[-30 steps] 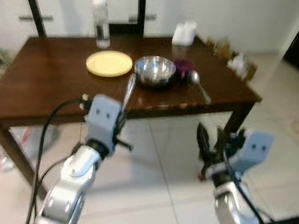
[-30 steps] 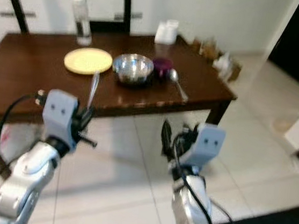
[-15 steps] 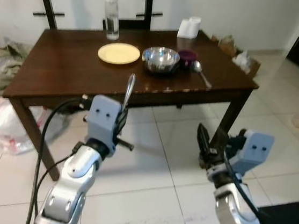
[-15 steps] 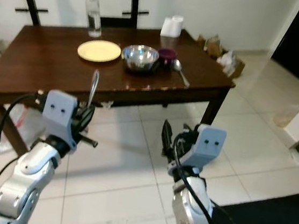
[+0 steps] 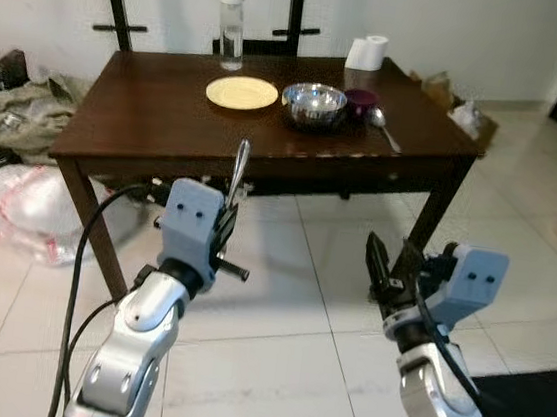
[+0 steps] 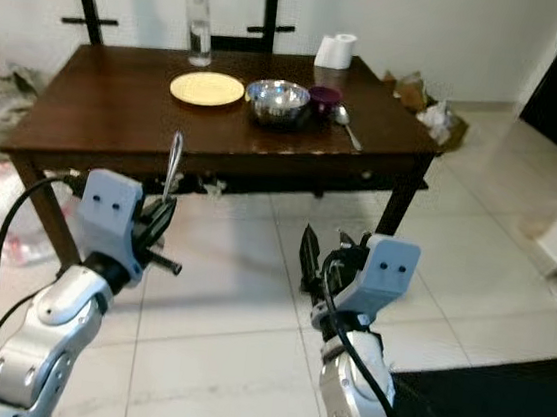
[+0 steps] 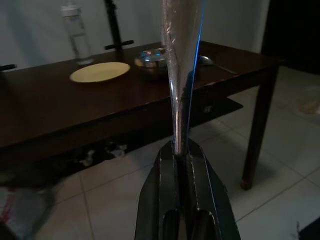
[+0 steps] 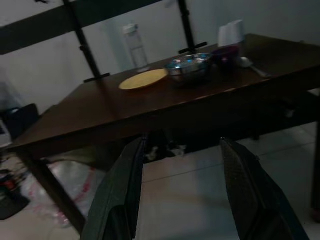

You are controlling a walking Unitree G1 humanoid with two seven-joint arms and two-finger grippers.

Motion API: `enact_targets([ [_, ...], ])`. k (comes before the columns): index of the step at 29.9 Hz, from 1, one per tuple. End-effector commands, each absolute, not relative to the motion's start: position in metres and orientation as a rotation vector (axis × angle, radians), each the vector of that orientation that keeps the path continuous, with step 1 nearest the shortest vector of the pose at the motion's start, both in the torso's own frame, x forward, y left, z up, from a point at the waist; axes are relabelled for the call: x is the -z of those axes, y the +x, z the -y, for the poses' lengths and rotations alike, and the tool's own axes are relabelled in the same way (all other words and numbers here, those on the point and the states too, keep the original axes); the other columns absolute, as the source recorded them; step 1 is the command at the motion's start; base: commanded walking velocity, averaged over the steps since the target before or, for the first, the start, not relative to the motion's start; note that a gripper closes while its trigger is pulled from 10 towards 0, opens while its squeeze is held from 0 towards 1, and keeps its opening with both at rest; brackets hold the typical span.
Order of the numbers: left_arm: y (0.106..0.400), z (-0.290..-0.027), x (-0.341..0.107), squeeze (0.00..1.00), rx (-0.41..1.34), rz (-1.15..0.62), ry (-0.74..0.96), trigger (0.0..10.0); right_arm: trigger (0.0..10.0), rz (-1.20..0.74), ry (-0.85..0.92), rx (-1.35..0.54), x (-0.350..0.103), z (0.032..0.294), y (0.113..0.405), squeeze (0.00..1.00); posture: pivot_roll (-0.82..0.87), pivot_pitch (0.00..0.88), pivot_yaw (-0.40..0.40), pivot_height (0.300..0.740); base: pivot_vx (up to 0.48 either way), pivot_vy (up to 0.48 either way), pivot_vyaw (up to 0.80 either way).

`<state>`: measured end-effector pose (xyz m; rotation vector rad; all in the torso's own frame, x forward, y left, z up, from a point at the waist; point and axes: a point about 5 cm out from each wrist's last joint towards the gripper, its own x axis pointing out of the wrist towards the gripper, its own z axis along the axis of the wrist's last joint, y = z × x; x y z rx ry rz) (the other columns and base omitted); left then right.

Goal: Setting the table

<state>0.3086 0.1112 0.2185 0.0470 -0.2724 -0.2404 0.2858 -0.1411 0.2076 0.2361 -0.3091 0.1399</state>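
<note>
Item: metal utensil [image 5: 238, 172], slim and silver, held upright in the left gripper [image 5: 224, 225]; the head's form (spoon or fork) cannot be told. The black fingers [image 7: 165, 172] are clamped on the lower end of the handle, the rest standing free above them. Position: in front of the robot, over the tiled floor [image 5: 274, 339], well short of the table's near edge

Handling, judged: light, rigid, smooth and likely slippery in a two-finger pinch; held by one end, it may pivot if knocked. Not fragile. A hold nearer the mid-handle would steady it, though the present grip looks adequate for carrying and laying flat

Right gripper [image 6: 320, 265]: empty, fingers [image 8: 125, 185] spread apart, raised at about the same height, pointing toward the table

Table [image 5: 147, 123]: dark wood, rectangular, standing ahead of the robot. Across its middle, in a row: yellow plate [image 5: 241, 92], steel bowl [image 5: 315, 104] just beside it, small dark purple cup [image 5: 360, 100] touching or nearly touching the bowl, and a spoon [image 5: 383, 127] lying beside that, handle toward the near edge. Clear water bottle [image 5: 230, 42] near the far edge, behind the plate; white paper roll [image 5: 369, 53] at the far corner

Surroundings: plastic bags [image 5: 21, 214] and cloth on the floor to the left; small packages [image 5: 461, 109] by the wall to the right

Markings: no brand, label or writing legible on any item; the bottle's label, if any, is too small to read
</note>
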Motion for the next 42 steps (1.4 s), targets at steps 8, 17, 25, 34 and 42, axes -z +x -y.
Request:
enact_targets([
  [8, 0.3099, -0.1122, -0.2137, 0.0, 0.231, 0.234, 0.036, 10.0, 10.0, 0.295, 0.209, -0.16, -0.2065, 0.1392, 0.2856, 0.0, -0.05, 0.084, 0.123, 0.74, 0.0, 0.0, 0.41],
  [17, 0.3108, -0.1125, -0.2134, 0.0, 0.21, 0.232, 0.057, 10.0, 10.0, 0.296, 0.201, -0.173, -0.2063, 0.137, 0.2854, 0.0, -0.05, 0.083, 0.123, 0.74, 0.0, 0.0, 0.8],
  [25, 0.3103, -0.1109, -0.2122, 0.0, 0.203, 0.23, 0.067, 10.0, 10.0, 0.298, 0.202, -0.181, -0.2064, 0.1364, 0.2853, 0.0, -0.05, 0.082, 0.124, 0.74, 0.0, 0.0, 0.8],
  [34, 0.3102, -0.109, -0.211, 0.0, 0.197, 0.222, 0.07, 10.0, 10.0, 0.301, 0.199, -0.191, -0.2069, 0.1357, 0.2852, 0.0, -0.05, 0.08, 0.123, 0.74, 0.0, 0.0, 0.8],
  [42, 0.3103, -0.1078, -0.2109, 0.0, 0.202, 0.223, 0.071, 10.0, 10.0, 0.304, 0.198, -0.193, -0.2074, 0.1357, 0.2856, 0.0, -0.05, 0.072, 0.125, 0.74, 0.0, 0.0, 0.8],
])
